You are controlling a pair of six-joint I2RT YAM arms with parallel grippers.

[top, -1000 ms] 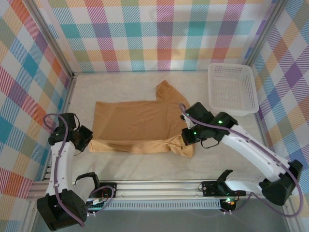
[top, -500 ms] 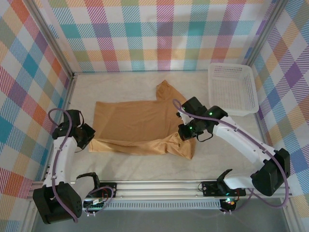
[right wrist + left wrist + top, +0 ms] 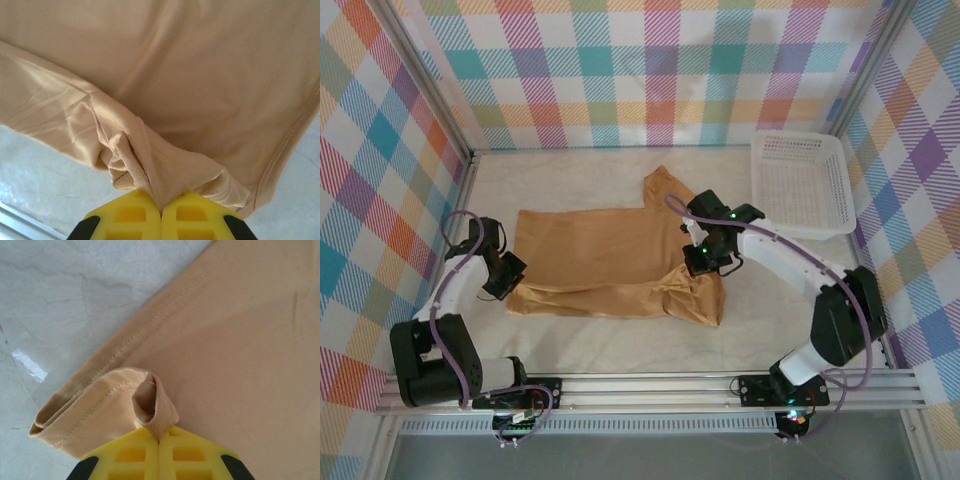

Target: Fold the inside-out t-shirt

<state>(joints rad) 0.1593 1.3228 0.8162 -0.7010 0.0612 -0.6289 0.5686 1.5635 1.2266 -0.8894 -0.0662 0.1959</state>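
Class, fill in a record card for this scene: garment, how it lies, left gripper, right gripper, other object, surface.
garment: tan t-shirt
how it lies: spread on the table, near edge pinched up at both ends
left gripper: shut on the hem corner of the t-shirt
right gripper: shut on a bunched fold of the t-shirt
other object: white mesh basket, far right, apart from the t-shirt
surface: pale table

left tool (image 3: 159, 440): cut off at bottom | right tool (image 3: 161, 207): likewise | t-shirt (image 3: 240, 340): runs past wrist-view edges
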